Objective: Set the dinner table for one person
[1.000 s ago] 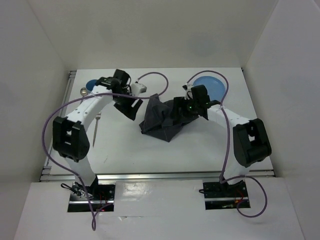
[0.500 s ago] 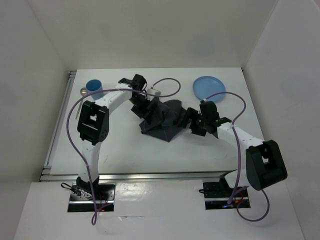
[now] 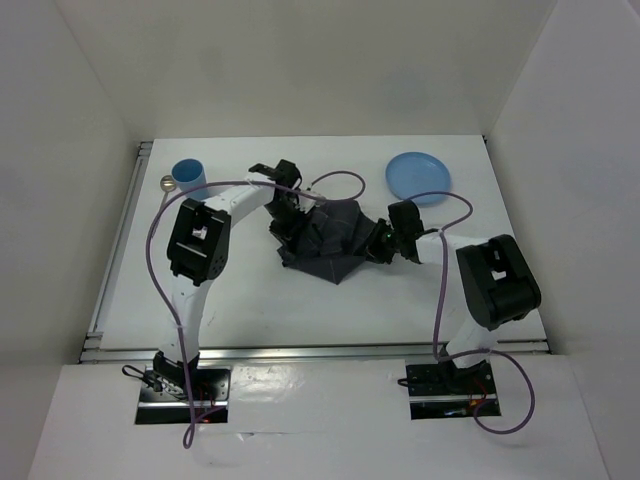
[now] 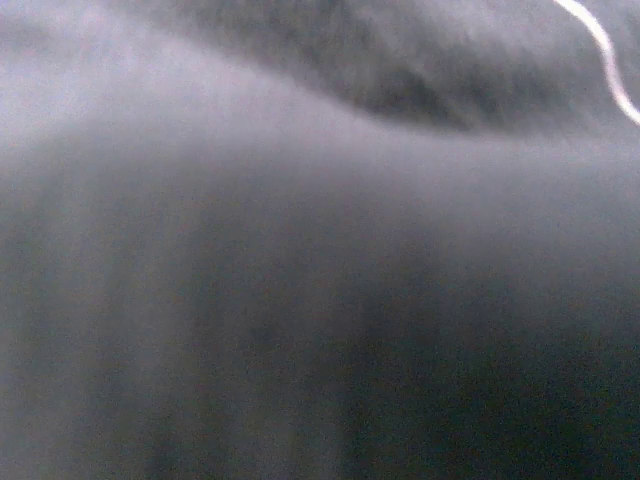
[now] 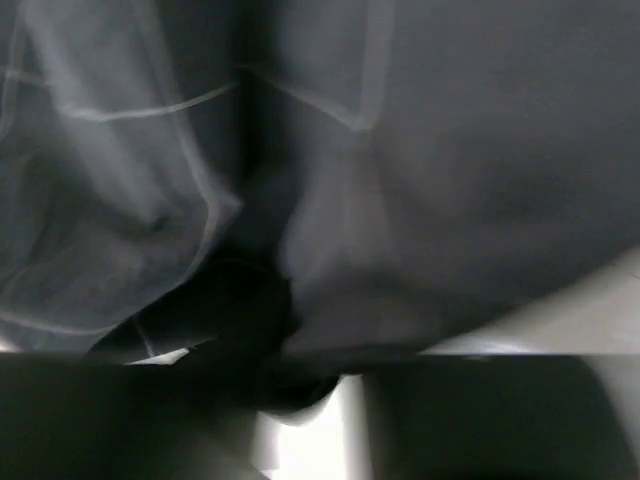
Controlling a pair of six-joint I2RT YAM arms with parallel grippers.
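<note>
In the last second both arms have closed in on the crumpled dark cloth (image 3: pixel 325 240) lying in the middle of the counter (image 3: pixel 250 310). The left gripper (image 3: pixel 284 210), which was just left of the cloth, now sits on the cloth's left rear edge. Its jaws have gone from wide apart to clenched. Its wrist camera sees nothing but blurred dark fabric, so we judge it has pinched a fold, though we cannot see one between the jaws. The right gripper (image 3: pixel 378 246) has dropped to the cloth's right edge. Its jaws are partway through closing, and its own view, full of cloth and shadow, does not let us tell whether they have hold of anything. The cloth itself has barely shifted and is still bunched.

We read this as the start of spreading the cloth flat, with the place setting not yet begun. The blue plate (image 3: pixel 418 177) stands apart at the far right and the cup at the far left, near the rail.

For room, the near half of the counter, towards the arm bases, shows bare white on both sides. Towards the back the plate and cup leave less margin, and the side walls close in beyond the rails.
</note>
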